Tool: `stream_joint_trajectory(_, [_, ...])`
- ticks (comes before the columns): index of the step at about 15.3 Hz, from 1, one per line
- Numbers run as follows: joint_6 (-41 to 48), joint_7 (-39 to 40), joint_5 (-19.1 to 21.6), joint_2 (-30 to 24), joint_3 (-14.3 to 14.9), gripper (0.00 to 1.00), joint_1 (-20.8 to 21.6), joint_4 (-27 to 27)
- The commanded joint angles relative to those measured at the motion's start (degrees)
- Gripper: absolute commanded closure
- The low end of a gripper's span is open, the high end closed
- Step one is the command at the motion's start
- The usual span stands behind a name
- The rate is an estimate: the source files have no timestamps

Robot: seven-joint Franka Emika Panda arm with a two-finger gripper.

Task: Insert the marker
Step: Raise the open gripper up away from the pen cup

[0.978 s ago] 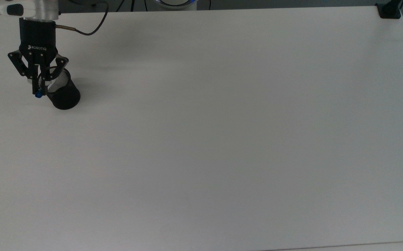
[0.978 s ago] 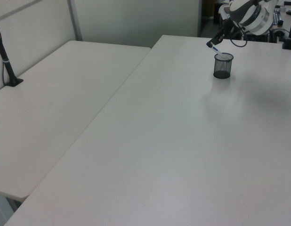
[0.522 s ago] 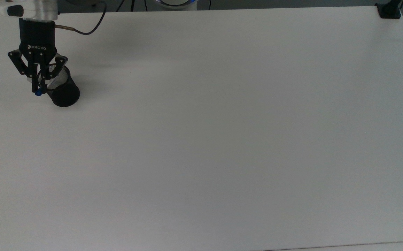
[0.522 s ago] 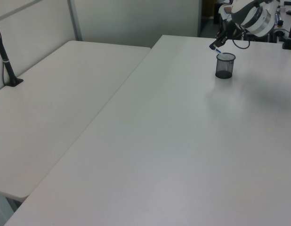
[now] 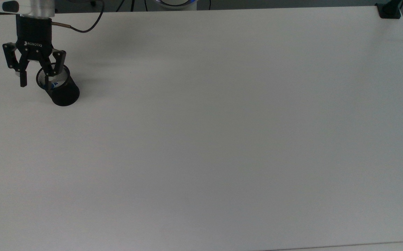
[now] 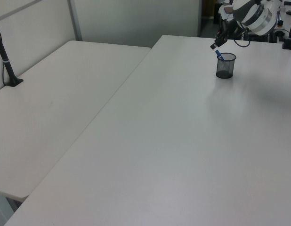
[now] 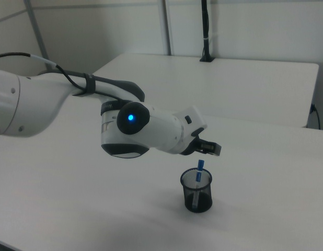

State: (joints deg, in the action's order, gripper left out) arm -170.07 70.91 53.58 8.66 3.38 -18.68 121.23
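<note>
Reading "ROBOTIQ" on gripper (image 5: 35, 82), fingers now spread wide, no longer pinching marker (image 7: 200, 171); dropped upright inside black mesh cup (image 5: 62, 92).

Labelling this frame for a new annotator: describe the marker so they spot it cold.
Start at the big white table and go to the top view's far left corner, where a black mesh cup stands under the open end effector. The marker stands inside that cup, leaning on the rim; its blue top poking out is the scene's one coloured item.
</note>
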Motion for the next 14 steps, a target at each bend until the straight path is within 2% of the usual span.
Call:
stream_joint_trajectory(1, [-0.3,0.5,2.6,-3.6,0.0,0.22,0.3,0.6])
stream_joint_trajectory(4, [1.8,-3.8,2.6,-5.8,-0.2,0.18,0.3,-0.4])
stream_joint_trajectory(8, [4.8,-4.6,2.4,-7.4,-0.1,0.16,0.0,-0.7])
stream_joint_trajectory(14, [16.9,-4.5,1.4,-8.3,1.6,0.16,-3.1,-4.0])
